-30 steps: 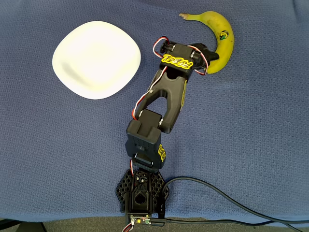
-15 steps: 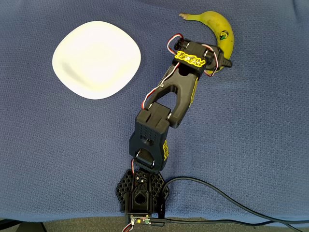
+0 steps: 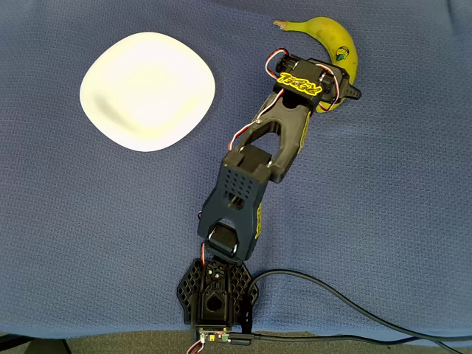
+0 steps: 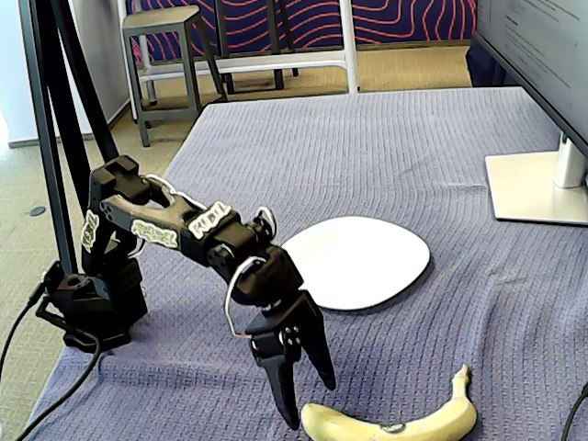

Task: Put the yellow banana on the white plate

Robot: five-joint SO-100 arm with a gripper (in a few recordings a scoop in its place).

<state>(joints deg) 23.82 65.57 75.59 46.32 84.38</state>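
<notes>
Count on the blue-covered desk (image 3: pixel 383 221): one fruit, one dish, one arm.

One yellow banana (image 3: pixel 341 46) at 1 o'clock in the overhead view, one white plate (image 3: pixel 147 90) at 10 o'clock, one black arm (image 3: pixel 254 166) with one tool (image 4: pixel 306 393), one monitor stand (image 4: pixel 537 188).

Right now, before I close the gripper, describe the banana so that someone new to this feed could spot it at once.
Start at the blue cloth covering the table and find the black arm's gripper, jaws open and pointing down. The yellow banana lies on the cloth at its fingertips, away from the white plate. It is the one curved yellow thing, with a brownish stem and a small dark sticker.
</notes>
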